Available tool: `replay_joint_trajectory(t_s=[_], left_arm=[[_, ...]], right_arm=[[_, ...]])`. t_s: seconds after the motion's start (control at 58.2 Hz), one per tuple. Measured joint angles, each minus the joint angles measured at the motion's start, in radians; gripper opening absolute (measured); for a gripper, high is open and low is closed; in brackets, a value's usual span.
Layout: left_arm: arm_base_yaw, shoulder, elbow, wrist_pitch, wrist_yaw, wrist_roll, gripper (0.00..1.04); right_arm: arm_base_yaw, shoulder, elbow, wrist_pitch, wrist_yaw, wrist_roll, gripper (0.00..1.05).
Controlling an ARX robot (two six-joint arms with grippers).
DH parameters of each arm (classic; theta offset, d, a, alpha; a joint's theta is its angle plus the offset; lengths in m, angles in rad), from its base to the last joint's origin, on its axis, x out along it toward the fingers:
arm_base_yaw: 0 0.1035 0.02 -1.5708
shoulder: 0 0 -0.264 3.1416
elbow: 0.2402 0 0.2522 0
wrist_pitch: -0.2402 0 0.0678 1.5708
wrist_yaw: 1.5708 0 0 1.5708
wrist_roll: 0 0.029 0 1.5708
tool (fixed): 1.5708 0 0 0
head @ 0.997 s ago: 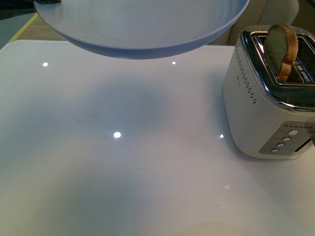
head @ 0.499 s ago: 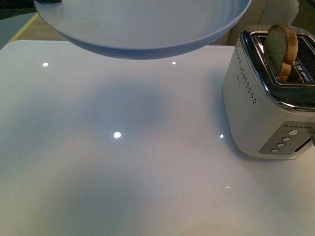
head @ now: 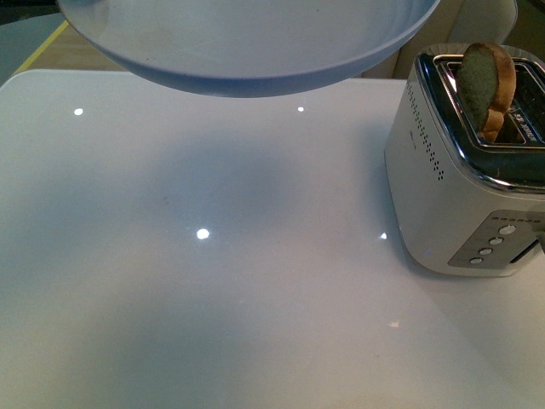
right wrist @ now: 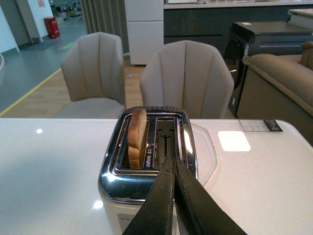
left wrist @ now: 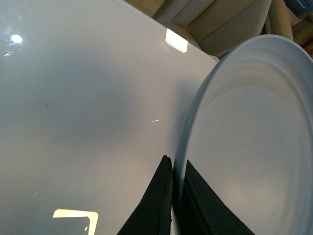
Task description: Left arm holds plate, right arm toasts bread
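Raised plate (head: 247, 51), bread (head: 487, 85) in toaster (head: 443, 196).
Rim pinched by left gripper (left wrist: 174, 169); right gripper (right wrist: 172, 160) fingers pressed together beside bread.

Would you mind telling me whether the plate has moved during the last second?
Yes, slightly. In the front view the plate has lifted, and its right edge reaches a little closer to the toaster, which has not moved.

plate (head: 255, 51) pale blue-white | bread (head: 487, 81) brown — darker crust | toaster (head: 430, 200) white, chrome top | fingers (right wrist: 155, 208) black
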Motion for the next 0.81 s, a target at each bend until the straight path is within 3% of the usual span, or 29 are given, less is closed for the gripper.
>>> replay_joint_trajectory(t_s=[0.138,0.241,0.499,0.808], left_arm=[[0.0,0.0,0.0,0.0,0.0,0.0,0.03],[0.0,0.0,0.0,-0.001,0.0,0.0,0.03],[-0.001,-0.005,0.0,-0.002,-0.003,0.0,0.03],[-0.001,-0.006,0.0,-0.002,-0.001,0.0,0.03]], right_arm=[[0.0,-0.045,0.0,-0.045,0.0,0.0,0.02],[0.0,-0.163,0.0,-0.193,0.0,0.0,0.02],[0.0,-0.203,0.0,-0.21,0.0,-0.002,0.03],[0.0,-0.204,0.0,-0.21,0.0,-0.001,0.51]])
